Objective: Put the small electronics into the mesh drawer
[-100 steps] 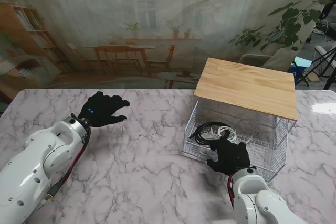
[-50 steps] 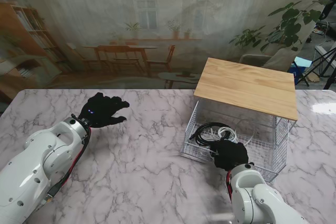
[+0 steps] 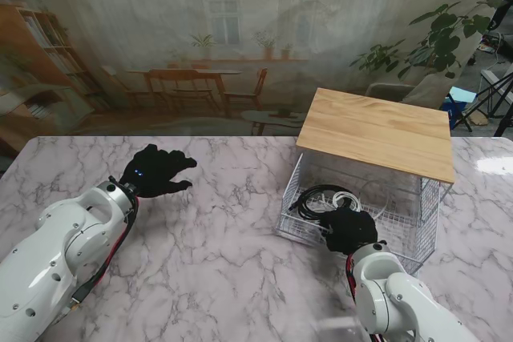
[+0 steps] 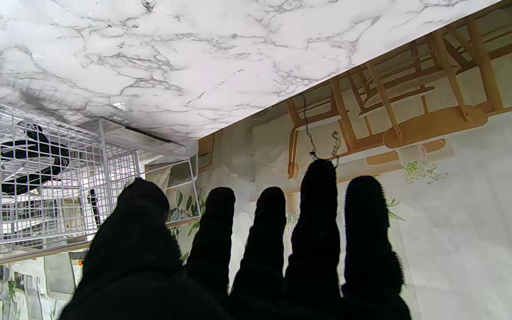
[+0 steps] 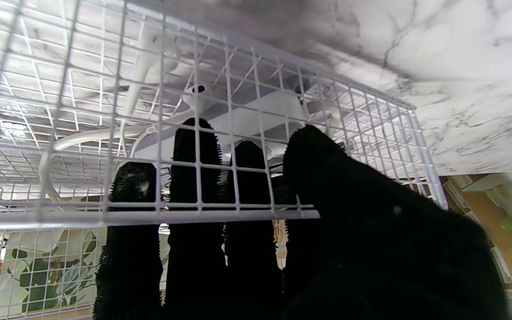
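Observation:
The white mesh drawer (image 3: 290,230) stands pulled out from under a wooden top (image 3: 377,131) at the right. Inside it lie a coiled black cable (image 3: 314,195) and a white cable (image 3: 347,197). My right hand (image 3: 349,230) is at the drawer's near wall. In the right wrist view its fingers (image 5: 194,178) reach inside behind the mesh (image 5: 60,218) while the thumb stays outside, pinching the wall. A white charger and cable (image 5: 260,118) lie just beyond the fingertips. My left hand (image 3: 156,171) hovers open above the marble far to the left, holding nothing.
The left wrist view shows the left hand (image 4: 256,258) with spread fingers, the drawer's side (image 4: 118,164) and the black cable (image 4: 38,149) inside it. A wide stretch of marble table (image 3: 216,230) lies between the hands. A painted backdrop stands behind the table.
My right hand has shifted only a little at the drawer's near wall, and its fingers have closed further. The left hand has barely shifted.

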Robot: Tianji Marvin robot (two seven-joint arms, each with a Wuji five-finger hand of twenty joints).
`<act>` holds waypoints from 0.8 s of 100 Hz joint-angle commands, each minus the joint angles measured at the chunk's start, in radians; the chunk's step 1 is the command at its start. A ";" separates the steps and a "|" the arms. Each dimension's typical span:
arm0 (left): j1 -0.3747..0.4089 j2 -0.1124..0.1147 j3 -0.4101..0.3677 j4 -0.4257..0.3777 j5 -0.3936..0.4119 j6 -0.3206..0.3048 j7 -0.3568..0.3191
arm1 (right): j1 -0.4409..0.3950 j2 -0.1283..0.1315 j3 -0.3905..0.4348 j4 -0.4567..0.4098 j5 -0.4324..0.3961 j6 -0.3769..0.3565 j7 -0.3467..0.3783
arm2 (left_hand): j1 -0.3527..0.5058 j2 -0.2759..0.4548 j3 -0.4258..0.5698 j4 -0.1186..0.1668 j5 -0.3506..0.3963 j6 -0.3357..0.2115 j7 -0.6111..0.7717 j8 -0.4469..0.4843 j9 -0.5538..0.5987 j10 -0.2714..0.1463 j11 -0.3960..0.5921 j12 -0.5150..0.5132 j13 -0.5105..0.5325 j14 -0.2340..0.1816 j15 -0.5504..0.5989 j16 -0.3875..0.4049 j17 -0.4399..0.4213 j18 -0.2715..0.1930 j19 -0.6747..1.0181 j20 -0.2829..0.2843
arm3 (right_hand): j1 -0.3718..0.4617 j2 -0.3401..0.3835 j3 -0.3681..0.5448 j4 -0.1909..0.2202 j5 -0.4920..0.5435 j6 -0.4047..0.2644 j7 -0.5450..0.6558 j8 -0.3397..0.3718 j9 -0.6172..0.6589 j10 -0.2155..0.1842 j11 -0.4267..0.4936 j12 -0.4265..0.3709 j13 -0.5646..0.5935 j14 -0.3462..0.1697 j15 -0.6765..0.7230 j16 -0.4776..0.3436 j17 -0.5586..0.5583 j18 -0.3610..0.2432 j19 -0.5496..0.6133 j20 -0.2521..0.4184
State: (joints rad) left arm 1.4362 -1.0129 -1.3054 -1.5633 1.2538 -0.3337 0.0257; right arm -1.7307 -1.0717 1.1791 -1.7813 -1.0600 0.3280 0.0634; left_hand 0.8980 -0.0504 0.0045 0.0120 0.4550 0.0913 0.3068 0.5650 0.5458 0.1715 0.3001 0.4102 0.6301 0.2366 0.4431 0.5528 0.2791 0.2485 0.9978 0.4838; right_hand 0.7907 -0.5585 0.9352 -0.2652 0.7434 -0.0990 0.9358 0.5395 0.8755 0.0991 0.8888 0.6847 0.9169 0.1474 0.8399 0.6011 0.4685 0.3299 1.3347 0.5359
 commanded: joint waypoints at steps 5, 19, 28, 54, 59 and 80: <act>-0.005 0.002 0.004 0.003 0.002 -0.005 -0.017 | 0.006 0.007 0.021 0.009 -0.016 -0.001 0.005 | -0.023 0.053 -0.019 0.015 0.017 0.013 0.003 -0.001 -0.037 0.018 -0.015 -0.010 -0.033 0.019 -0.009 0.004 -0.016 -0.009 0.017 0.018 | 0.108 0.090 0.128 0.018 0.112 -0.128 0.074 0.068 0.019 -0.022 0.042 0.011 0.034 0.004 0.073 0.016 0.016 0.001 0.039 0.020; -0.007 0.003 0.007 0.005 0.002 -0.007 -0.020 | -0.002 0.010 0.039 -0.004 -0.047 -0.029 0.017 | -0.022 0.052 -0.018 0.015 0.016 0.014 0.003 -0.001 -0.037 0.018 -0.015 -0.010 -0.033 0.020 -0.009 0.005 -0.016 -0.009 0.017 0.018 | 0.108 0.071 0.163 0.009 0.163 -0.146 0.071 0.121 0.029 -0.036 0.041 0.029 0.037 0.006 0.076 0.021 0.018 0.003 0.045 0.027; -0.011 0.003 0.010 0.009 0.002 -0.008 -0.017 | -0.003 0.014 0.047 -0.008 -0.078 -0.055 0.027 | -0.022 0.053 -0.018 0.015 0.017 0.014 0.003 -0.001 -0.037 0.018 -0.015 -0.010 -0.033 0.018 -0.009 0.004 -0.016 -0.009 0.017 0.018 | 0.109 0.061 0.178 0.005 0.191 -0.158 0.046 0.193 0.037 -0.046 0.031 0.042 0.039 0.005 0.075 0.025 0.019 -0.001 0.044 0.035; -0.014 0.003 0.016 0.015 0.001 -0.010 -0.016 | 0.024 0.020 0.034 0.019 -0.104 -0.088 0.042 | -0.021 0.053 -0.018 0.015 0.019 0.013 0.005 0.000 -0.036 0.017 -0.014 -0.010 -0.033 0.019 -0.009 0.005 -0.016 -0.009 0.017 0.018 | 0.111 0.049 0.196 0.004 0.221 -0.188 0.035 0.214 0.040 -0.071 0.013 0.041 0.030 -0.008 0.051 0.017 0.015 -0.021 0.036 0.036; -0.014 0.004 0.015 0.015 0.001 -0.011 -0.018 | 0.031 0.021 0.032 0.029 -0.110 -0.093 0.035 | -0.023 0.053 -0.019 0.014 0.019 0.013 0.005 0.000 -0.037 0.017 -0.015 -0.010 -0.033 0.019 -0.009 0.005 -0.016 -0.008 0.017 0.018 | 0.110 0.049 0.197 0.003 0.221 -0.193 0.031 0.213 0.041 -0.074 0.010 0.042 0.030 -0.011 0.046 0.016 0.016 -0.022 0.035 0.035; -0.014 0.004 0.018 0.016 0.002 -0.013 -0.023 | 0.047 0.020 0.031 0.059 -0.126 -0.103 -0.002 | -0.022 0.053 -0.019 0.014 0.020 0.013 0.006 0.000 -0.037 0.019 -0.015 -0.010 -0.034 0.019 -0.010 0.004 -0.016 -0.010 0.016 0.018 | 0.111 0.050 0.200 0.001 0.229 -0.204 0.020 0.205 0.042 -0.083 -0.008 0.042 0.024 -0.018 0.030 0.011 0.011 -0.031 0.025 0.032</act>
State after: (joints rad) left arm 1.4241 -1.0105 -1.2927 -1.5508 1.2538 -0.3432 0.0197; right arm -1.6858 -1.0521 1.2059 -1.7327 -1.1779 0.2255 0.0690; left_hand 0.8980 -0.0503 0.0045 0.0120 0.4681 0.0913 0.3068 0.5649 0.5458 0.1715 0.3001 0.4102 0.6178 0.2390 0.4431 0.5528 0.2784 0.2484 0.9978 0.4844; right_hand 0.7909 -0.5982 0.9824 -0.3061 0.8143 -0.1000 0.8316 0.6670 0.8994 0.0360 0.8888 0.7129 0.9291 0.1462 0.8364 0.6097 0.4811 0.3090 1.3467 0.5598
